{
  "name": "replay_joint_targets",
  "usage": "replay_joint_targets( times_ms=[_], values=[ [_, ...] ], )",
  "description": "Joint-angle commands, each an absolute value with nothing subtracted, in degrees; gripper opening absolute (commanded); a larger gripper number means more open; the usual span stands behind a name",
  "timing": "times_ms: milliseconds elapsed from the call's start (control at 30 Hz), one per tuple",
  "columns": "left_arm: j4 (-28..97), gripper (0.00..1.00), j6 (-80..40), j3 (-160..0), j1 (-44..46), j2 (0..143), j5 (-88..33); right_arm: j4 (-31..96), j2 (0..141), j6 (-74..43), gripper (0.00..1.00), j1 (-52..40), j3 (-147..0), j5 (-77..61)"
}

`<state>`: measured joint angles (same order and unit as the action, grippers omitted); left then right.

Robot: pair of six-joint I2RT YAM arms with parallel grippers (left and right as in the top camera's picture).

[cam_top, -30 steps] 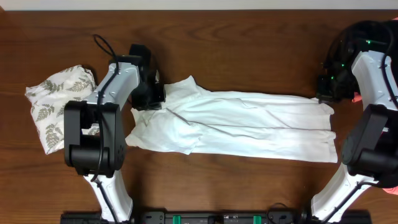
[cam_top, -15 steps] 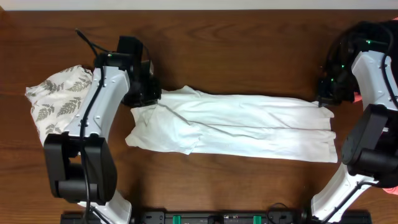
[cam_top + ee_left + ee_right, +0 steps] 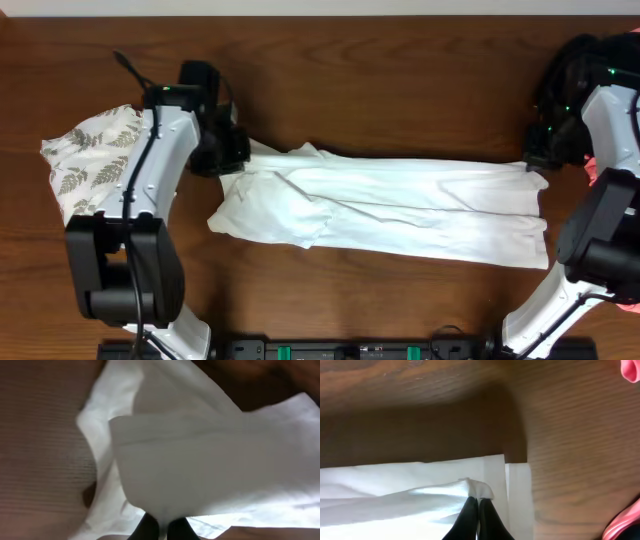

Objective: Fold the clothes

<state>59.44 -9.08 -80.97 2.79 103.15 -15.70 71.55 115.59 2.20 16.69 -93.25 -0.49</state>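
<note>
The left arm is stretching away along the left side, the right arm along the right. The left gripper and right gripper are each pinching opposite far corners of the white T-shirt, fingers pressed together.

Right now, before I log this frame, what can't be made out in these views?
- Pink garment: right wrist view, cut off by the frame edge; overhead, mostly behind the right arm.
- Leaf-print garment: overhead, one side covered by the left arm.
- Left gripper: left wrist view, only fingertips show at the bottom edge; the white T-shirt is blurred there.
</note>
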Motion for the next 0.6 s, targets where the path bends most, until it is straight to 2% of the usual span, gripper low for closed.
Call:
replay_joint_targets(
  times_ms=[0,567],
  values=[
    [59.77,0.06,-9.58,-80.90,1.23,101.01,-14.11,71.57,114.10,1.32,0.01,17.19,-93.45,0.36],
    [64.69,0.06,-9.52,-80.90,1.21,100.29,-20.58,83.85,114.10,1.32,0.02,16.86,-93.45,-3.25]
  ],
)
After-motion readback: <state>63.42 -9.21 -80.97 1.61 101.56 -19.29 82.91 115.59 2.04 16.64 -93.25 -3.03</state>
